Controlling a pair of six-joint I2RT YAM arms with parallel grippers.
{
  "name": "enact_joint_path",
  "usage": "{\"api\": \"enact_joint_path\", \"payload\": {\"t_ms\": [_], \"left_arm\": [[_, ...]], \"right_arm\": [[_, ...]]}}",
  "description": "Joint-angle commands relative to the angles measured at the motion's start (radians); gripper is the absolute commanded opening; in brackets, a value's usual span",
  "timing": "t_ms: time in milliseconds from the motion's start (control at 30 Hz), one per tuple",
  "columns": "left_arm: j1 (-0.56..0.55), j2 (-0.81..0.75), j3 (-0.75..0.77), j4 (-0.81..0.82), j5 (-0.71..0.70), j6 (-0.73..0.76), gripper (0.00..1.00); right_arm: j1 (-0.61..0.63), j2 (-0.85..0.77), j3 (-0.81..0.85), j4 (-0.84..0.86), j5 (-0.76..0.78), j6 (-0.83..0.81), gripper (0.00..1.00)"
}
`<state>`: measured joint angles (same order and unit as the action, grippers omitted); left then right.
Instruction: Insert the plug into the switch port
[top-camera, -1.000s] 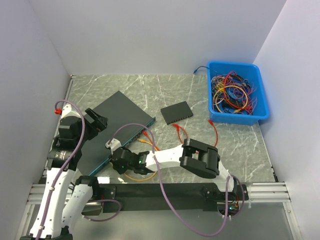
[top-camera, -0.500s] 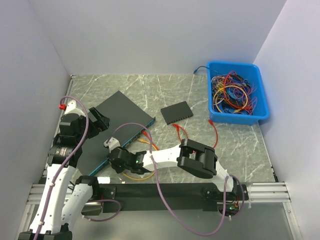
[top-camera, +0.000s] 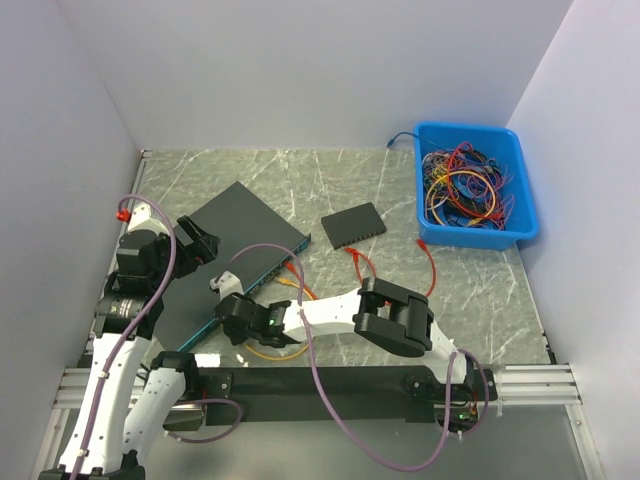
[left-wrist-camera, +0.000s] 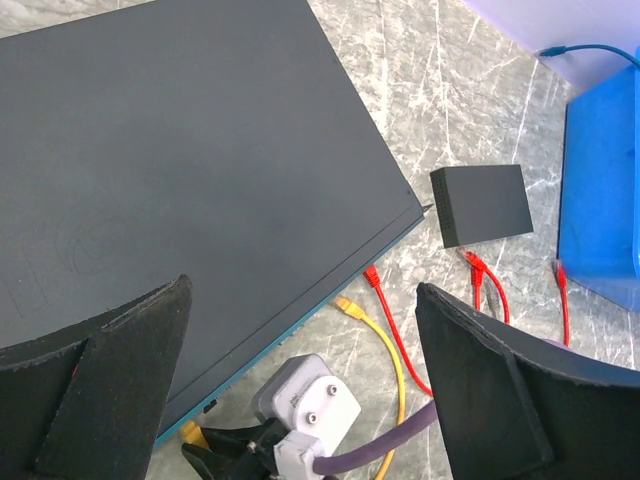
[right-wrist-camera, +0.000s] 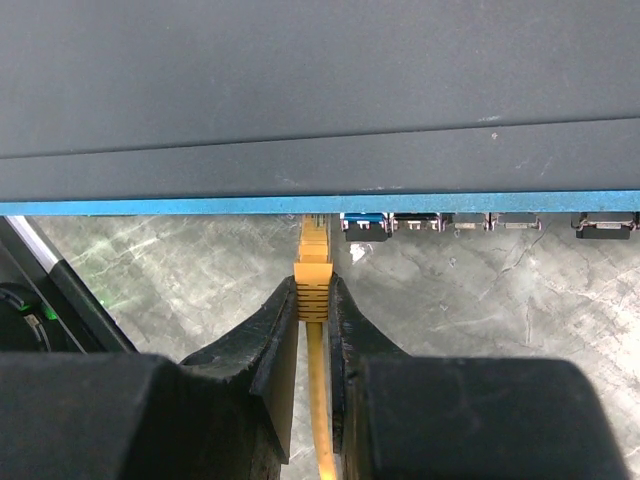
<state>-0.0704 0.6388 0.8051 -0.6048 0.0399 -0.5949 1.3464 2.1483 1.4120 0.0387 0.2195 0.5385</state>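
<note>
Your right end effector grips the yellow plug with its tip at the port row on the switch front, seating apparently unfinished; your left end effector hangs released above the switch.

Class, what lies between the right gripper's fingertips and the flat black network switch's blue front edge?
Only the yellow cable plug, seen in the right wrist view.
</note>
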Motion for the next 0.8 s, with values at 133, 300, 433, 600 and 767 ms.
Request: {"api": "enact_joint_path", "payload": {"t_ms": [133,300,433,600,767], "left_arm": [[0.006,-0.011,-0.004,0.034,0.015,0.012,0.99],[0.006,-0.01,-0.003,0.033,0.014,0.01,0.99],[0.006,-0.01,-0.004,0.033,0.012,0.01,0.99],[0.006,-0.008,-0.004,0.034,0.014,0.01,0.99],[0.006,-0.007,-0.004,0.034,0.015,0.01,0.99]], "right_arm": [[-0.024,0.065,0.093,-0.068,0.127,0.008,0.0],[-0.004,0.081,0.151,-0.138,0.216,-0.008,0.0],[0.005,0.1,0.199,-0.191,0.282,-0.02,0.0],[0.019,0.123,0.269,-0.249,0.328,-0.055,0.0],[0.02,0.14,0.308,-0.272,0.334,-0.071,0.0]]}}
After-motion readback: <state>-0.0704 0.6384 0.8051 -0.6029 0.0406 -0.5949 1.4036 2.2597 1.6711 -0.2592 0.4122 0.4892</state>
